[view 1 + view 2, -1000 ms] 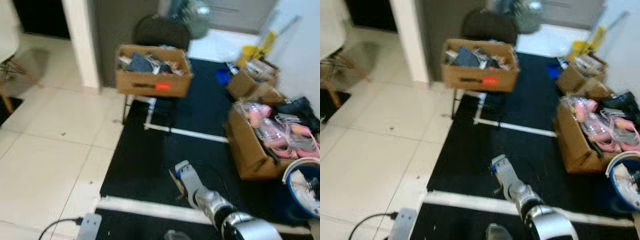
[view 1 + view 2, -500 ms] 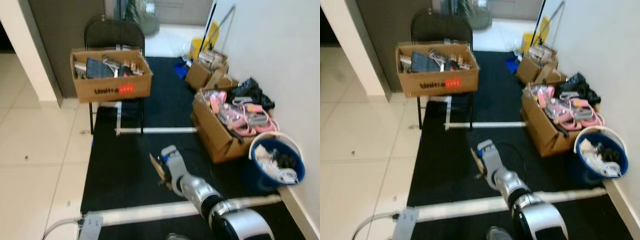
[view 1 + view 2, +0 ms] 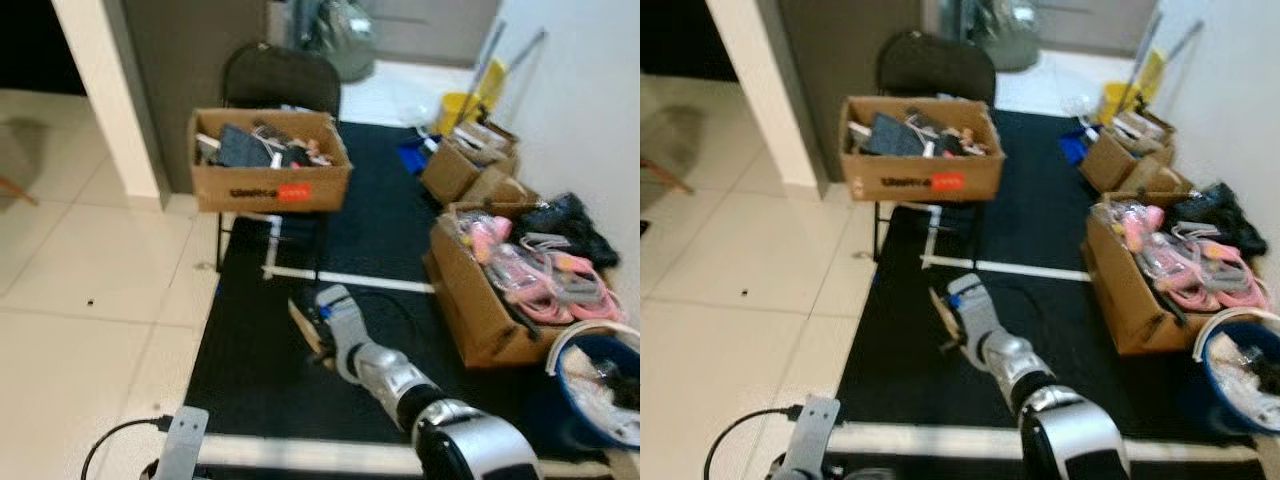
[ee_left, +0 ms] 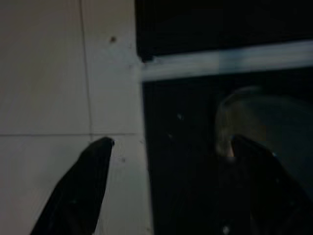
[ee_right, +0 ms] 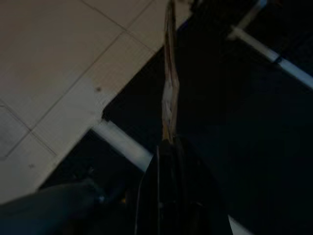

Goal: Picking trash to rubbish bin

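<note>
A brown box [image 3: 270, 160] sits on a black chair [image 3: 280, 80] near the far edge of the black mat [image 3: 260, 350]. It is full of dark, mixed things. A second box [image 3: 480, 300] stands at the right edge of the mat and holds pink and white stuff. Two small boxes [image 3: 468, 165] sit farther back by the white wall [image 3: 580, 120]. A blue bin [image 3: 605, 385] with a white rim stands in the near right corner of the mat, with white and dark bits inside. A yellow bucket [image 3: 462, 105] is behind the small boxes.

The mat has white lines on it. To its left the floor [image 3: 90, 300] is pale tile. A white pillar [image 3: 110, 90] and a dark wall stand at the back. A black cable [image 3: 115, 440] hangs from the left tool over the tile near the front.

The right arm reaches forward over the middle of the mat. The right tool [image 3: 308, 335] is clenched on a thin flat brown card [image 3: 305, 328]. The card [image 5: 169, 83] stands on its edge, sticking out past the fingertips and up off the mat, well away from the bin.

The left tool [image 4: 168, 147] hangs low over the left edge of the mat, fingers spread wide with nothing between them.
</note>
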You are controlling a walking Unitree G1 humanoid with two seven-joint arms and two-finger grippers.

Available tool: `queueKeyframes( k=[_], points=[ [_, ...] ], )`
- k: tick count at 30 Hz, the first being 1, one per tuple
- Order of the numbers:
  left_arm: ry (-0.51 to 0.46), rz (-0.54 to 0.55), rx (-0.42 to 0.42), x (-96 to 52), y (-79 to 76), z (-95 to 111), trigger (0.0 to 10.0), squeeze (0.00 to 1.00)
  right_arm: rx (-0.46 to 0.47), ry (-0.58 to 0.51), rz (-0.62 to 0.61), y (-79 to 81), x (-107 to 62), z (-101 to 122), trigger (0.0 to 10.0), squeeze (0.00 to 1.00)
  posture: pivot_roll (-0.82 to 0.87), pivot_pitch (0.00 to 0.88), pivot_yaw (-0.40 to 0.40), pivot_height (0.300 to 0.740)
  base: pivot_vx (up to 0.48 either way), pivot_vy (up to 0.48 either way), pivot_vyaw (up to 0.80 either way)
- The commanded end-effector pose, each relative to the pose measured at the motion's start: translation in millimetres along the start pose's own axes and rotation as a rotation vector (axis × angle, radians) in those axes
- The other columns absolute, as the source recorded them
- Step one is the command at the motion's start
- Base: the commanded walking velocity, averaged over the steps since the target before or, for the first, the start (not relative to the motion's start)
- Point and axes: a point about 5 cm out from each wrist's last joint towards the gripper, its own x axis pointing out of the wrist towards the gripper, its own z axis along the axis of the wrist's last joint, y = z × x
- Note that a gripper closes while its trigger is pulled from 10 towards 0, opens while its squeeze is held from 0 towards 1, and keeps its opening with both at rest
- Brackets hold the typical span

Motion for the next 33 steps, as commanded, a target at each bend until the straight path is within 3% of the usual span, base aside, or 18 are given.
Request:
queueKeyframes(
  k=[1,12,19,20,25,29,33],
  points=[
    [0.085,-0.027,0.013,-4.0,-6.6,-21.6,10.0,0.0,0.005,0.001,-0.01,-1.6,-0.2,0.6,10.0,0.0,0.12,0.0,-0.06,0.74,0.472,0.0,0.0],
    [0.092,-0.028,0.019,-4.9,-4.6,-25.2,10.0,0.0,0.011,-0.041,0.002,-0.4,1.4,12.7,10.0,0.0,0.13,0.0,-0.062,0.74,0.475,0.0,0.0],
    [0.094,-0.037,0.025,-5.1,-5.0,-26.1,10.0,0.0,0.107,-0.126,0.027,0.9,2.9,32.0,10.0,0.0,0.13,0.0,-0.06,0.74,0.472,0.0,0.0],
    [0.094,-0.04,0.024,-5.2,-5.5,-26.2,10.0,0.0,0.199,-0.191,0.047,-0.4,2.8,47.5,10.0,0.0,0.13,0.001,-0.059,0.74,0.472,0.0,0.0],
    [0.093,-0.046,0.02,-5.4,-7.2,-26.7,10.0,0.0,0.295,-0.278,0.084,-3.6,1.3,72.2,10.0,0.0,0.13,0.008,-0.058,0.74,0.472,0.0,-0.51],
    [0.093,-0.048,0.017,-5.5,-8.1,-26.7,10.0,0.0,0.295,-0.309,0.094,-4.3,0.4,79.3,10.0,0.0,0.13,0.009,-0.06,0.74,0.472,0.0,-0.8],
    [0.093,-0.053,0.011,-5.6,-10.3,-26.7,10.0,0.0,0.287,-0.342,0.121,-1.4,0.1,85.2,10.0,0.0,0.13,0.015,-0.063,0.74,0.472,0.0,0.0]
  ],
)
